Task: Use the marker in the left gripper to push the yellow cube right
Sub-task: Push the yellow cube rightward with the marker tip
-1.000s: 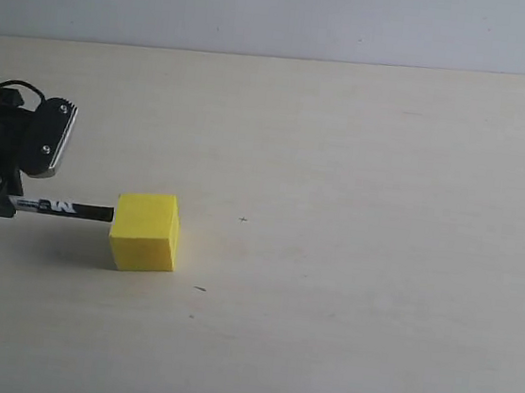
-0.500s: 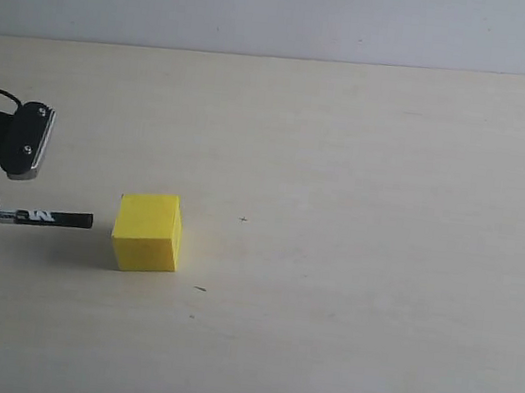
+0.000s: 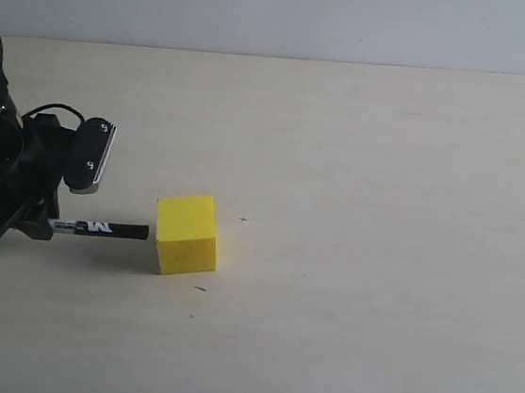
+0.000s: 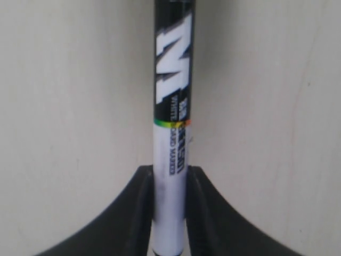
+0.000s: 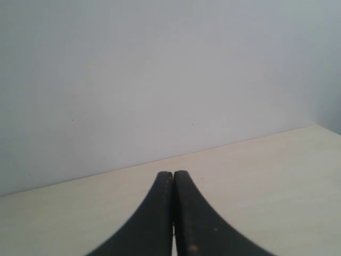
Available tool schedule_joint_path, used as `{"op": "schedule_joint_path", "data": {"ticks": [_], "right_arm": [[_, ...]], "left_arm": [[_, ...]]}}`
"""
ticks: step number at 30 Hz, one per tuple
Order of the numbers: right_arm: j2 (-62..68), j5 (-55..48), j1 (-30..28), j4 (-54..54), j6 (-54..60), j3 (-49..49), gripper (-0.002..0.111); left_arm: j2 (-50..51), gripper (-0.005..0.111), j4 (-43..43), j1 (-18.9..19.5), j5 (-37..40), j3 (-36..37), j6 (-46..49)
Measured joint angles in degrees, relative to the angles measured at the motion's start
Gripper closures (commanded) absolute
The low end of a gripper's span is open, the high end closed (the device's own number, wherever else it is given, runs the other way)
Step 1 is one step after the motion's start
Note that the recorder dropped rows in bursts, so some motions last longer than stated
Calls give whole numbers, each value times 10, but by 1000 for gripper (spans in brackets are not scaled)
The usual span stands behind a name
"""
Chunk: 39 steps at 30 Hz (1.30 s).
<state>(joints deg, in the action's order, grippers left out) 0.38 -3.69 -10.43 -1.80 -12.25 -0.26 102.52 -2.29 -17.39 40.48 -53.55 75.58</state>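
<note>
Cube point(image 3: 186, 235) shifted right, touching marker point(image 3: 99, 228) in gripper point(image 3: 43, 225)

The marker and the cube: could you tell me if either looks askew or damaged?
Nothing stands out: the marker sits straight between the fingers of the left gripper, its tip at the intact yellow cube.

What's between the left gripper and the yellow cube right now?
Only the marker the left gripper holds, tip at the yellow cube; seen in the exterior view.
</note>
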Motion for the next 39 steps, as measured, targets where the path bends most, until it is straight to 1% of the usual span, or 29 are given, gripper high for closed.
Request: {"op": "schedule_joint_path", "data": {"ticks": [4,8,11,14,17,19,22,26,29,31,34,39], "right_arm": [[0,0,0,0,0,0,108],[0,0,0,0,0,0,108],[0,0,0,0,0,0,108],[0,0,0,0,0,0,108],[0,0,0,0,0,0,108],[0,0,0,0,0,0,108],[0,0,0,0,0,0,108],[0,0,0,0,0,0,108],[0,0,0,0,0,0,108],[0,0,0,0,0,0,108],[0,0,0,0,0,0,108],[0,0,0,0,0,0,108]], "left_arm": [[3,107,-3,25,12,4,-7],[3,107,-15,27,10,18,-8],[3,107,-47,27,7,22,-7],[3,107,-88,17,-1,24,21],[3,107,-147,-7,-23,24,66],[3,107,-168,-26,-43,24,84],[3,107,-174,-34,-59,24,90],[3,107,-171,-15,-59,24,84],[3,107,-163,-1,-45,24,73],[3,107,-161,1,-44,24,64],[3,107,-160,1,-45,24,57],[3,107,-182,-16,-63,24,56]]}}
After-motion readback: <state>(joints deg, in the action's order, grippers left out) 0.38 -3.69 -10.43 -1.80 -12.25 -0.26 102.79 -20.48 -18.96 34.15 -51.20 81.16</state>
